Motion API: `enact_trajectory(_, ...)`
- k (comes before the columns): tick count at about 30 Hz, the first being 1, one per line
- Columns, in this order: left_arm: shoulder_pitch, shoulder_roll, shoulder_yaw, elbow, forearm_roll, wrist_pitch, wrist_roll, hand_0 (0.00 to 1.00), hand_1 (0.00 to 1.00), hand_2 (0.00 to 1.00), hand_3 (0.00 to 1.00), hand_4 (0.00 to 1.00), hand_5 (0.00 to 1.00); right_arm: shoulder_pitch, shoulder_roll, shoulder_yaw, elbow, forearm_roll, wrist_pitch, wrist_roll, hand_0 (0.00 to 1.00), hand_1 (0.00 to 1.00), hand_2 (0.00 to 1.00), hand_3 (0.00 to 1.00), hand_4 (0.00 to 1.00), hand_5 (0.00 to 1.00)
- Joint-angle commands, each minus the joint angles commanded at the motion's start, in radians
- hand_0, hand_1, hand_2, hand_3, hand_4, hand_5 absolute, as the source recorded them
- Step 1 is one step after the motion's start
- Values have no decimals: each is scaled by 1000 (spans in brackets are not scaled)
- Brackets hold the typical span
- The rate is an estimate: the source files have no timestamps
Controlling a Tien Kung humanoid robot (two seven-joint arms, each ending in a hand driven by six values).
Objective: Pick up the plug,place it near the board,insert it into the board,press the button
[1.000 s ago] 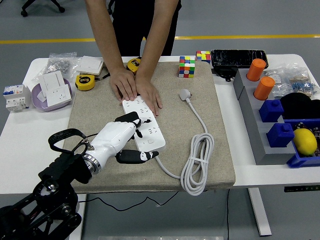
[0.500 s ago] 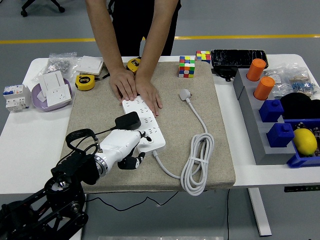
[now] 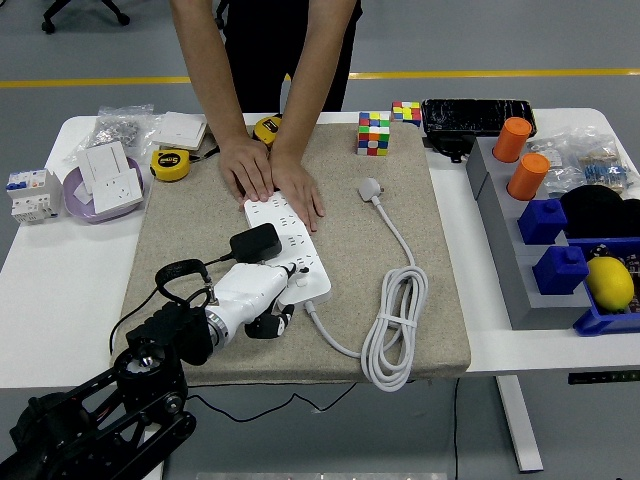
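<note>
The white power strip (image 3: pixel 288 248) is laid lengthwise on a beige mat (image 3: pixel 180 215) in the middle of the white table (image 3: pixel 45 275). Its far end is pressed down by a person's two hands (image 3: pixel 270 178), palms flat. A black plug (image 3: pixel 255 242) is seated on the strip's left side, just beyond the robot's left hand (image 3: pixel 258 298). That hand is set at the strip's near end with its fingers curled under (whether anything is gripped cannot be told). The strip's own white cable (image 3: pixel 398 320) is coiled on the mat to the right, and its white plug (image 3: pixel 371 188) lies free farther back. Two yellow tape measures (image 3: pixel 171 165), a purple dish (image 3: pixel 75 195) of socket plates and two colour cubes (image 3: pixel 374 132) are ranged around the mat. Orange cylinders (image 3: pixel 520 157) and blue blocks (image 3: pixel 551 243) are kept on a grey rack at the right.
</note>
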Motion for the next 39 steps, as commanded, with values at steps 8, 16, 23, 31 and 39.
enact_trajectory(8,22,9,-16,-43,-1,-7,-1,148,21,151,853,427,91,-2,1,-3,0,2,0,0,860,848,823,847,998,998)
enact_trajectory(16,31,18,-12,-51,-1,-16,1,149,22,150,837,423,92,-4,1,-5,0,1,0,1,860,848,823,846,998,998)
enact_trajectory(23,25,18,9,-29,-4,-15,-1,150,22,150,832,424,91,-3,-1,-11,0,7,0,1,860,848,824,847,998,998)
enact_trajectory(31,22,15,4,-28,3,-10,-4,152,22,150,819,425,85,-5,0,-6,0,3,1,0,860,849,823,847,998,998)
enact_trajectory(39,17,14,8,-40,3,-10,-5,152,22,150,817,426,83,-2,-1,-4,0,3,0,0,860,849,823,847,998,998)
